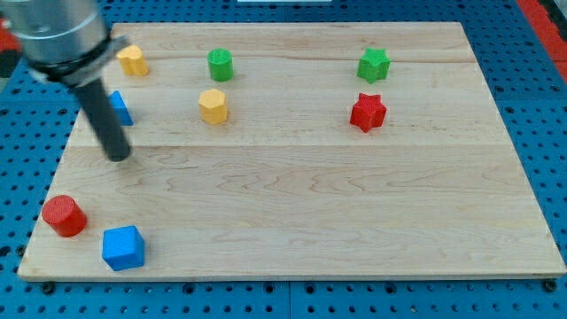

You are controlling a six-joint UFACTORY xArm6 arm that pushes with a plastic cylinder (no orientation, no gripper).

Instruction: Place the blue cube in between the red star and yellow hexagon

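The blue cube lies near the board's bottom left corner. The red star sits right of centre in the upper half. The yellow hexagon sits left of centre in the upper half, well apart from the star. My tip rests on the board at the left, well above the blue cube and left of the yellow hexagon. The rod rises toward the view's top left and partly covers another blue block.
A red cylinder lies just up and left of the blue cube. A green cylinder and a yellow block lie near the top left. A green star sits above the red star.
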